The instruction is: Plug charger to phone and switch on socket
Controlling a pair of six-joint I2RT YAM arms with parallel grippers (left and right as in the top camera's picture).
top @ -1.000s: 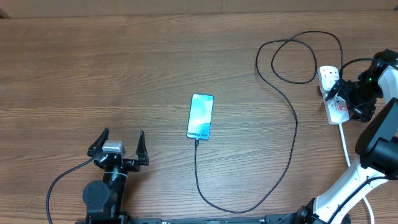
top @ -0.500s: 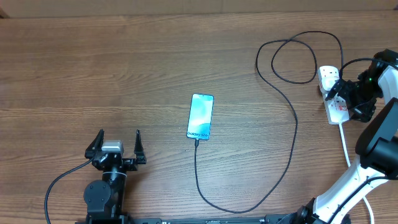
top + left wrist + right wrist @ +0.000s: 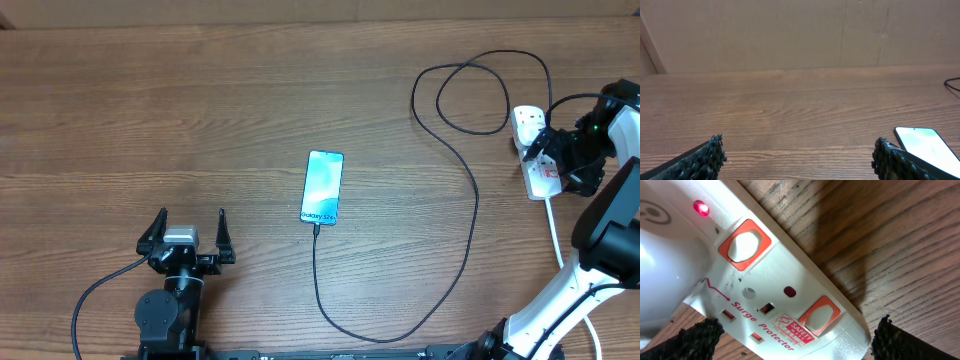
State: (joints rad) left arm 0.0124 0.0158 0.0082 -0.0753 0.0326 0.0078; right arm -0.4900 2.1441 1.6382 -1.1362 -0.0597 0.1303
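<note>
The right gripper (image 3: 541, 152) hangs low over the socket (image 3: 545, 183) with its jaws spread wide and nothing held. In its wrist view the fingertips (image 3: 700, 336) sit on either side of the white strip (image 3: 790, 280). Between them are two red switches (image 3: 744, 245) and a small lit red lamp (image 3: 701, 208). A thick white cord (image 3: 553, 230) leaves the strip's near end. To this gripper's left, the charger (image 3: 473, 215) loops on the table (image 3: 200, 100) and then sweeps back to the phone (image 3: 323, 187), its tip at the phone's near end. The left gripper (image 3: 191, 216) is also wide open and empty, close to its base. The phone (image 3: 927, 147) lies ahead of it and to its right, screen lit.
</note>
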